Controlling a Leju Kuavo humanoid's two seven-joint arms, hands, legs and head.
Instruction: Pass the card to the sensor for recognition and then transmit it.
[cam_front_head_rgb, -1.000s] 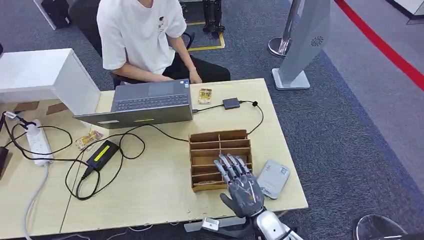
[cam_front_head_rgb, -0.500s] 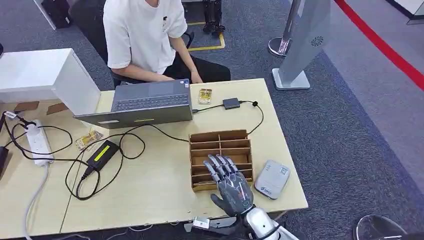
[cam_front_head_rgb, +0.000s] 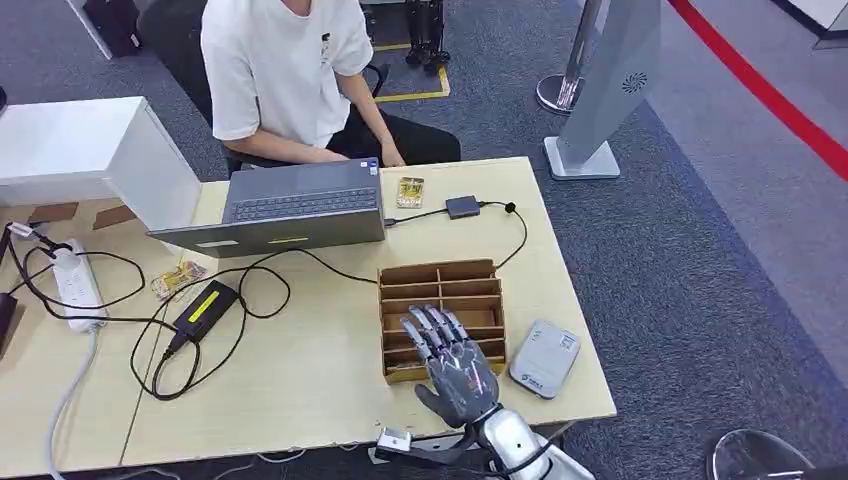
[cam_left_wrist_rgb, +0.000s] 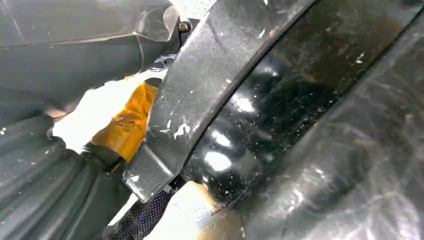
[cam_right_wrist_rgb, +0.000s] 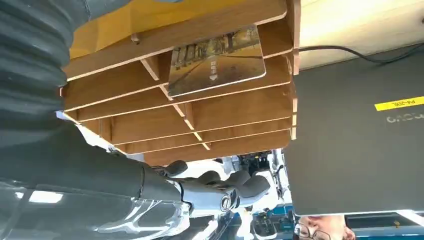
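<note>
One right hand (cam_front_head_rgb: 452, 362) hovers flat, fingers spread and holding nothing, over the near compartments of one wooden divider tray (cam_front_head_rgb: 440, 290), which sits toward the right end of the table (cam_front_head_rgb: 310, 370). In the right wrist view one card (cam_right_wrist_rgb: 216, 60), printed with a tree-lined road, lies tilted in a slot of the tray, resting across a partition; the hand's fingers (cam_right_wrist_rgb: 220, 182) are apart from it. The left hand's cover fills most of its own wrist view, but whether its fingers are spread or curled cannot be told.

Just beside the tray, near the table's front right corner, lies one grey card reader (cam_front_head_rgb: 545, 358). Along the far edge stand one open laptop (cam_front_head_rgb: 300, 205), one small gold packet (cam_front_head_rgb: 410, 190) and one dark adapter (cam_front_head_rgb: 462, 207), from which a black cable runs to the laptop. Toward the left end lie one black power brick with a yellow label (cam_front_head_rgb: 205, 307), one white power strip (cam_front_head_rgb: 78, 285) and a second small packet (cam_front_head_rgb: 178, 277). One person in a white shirt (cam_front_head_rgb: 285, 70) sits behind the laptop.
</note>
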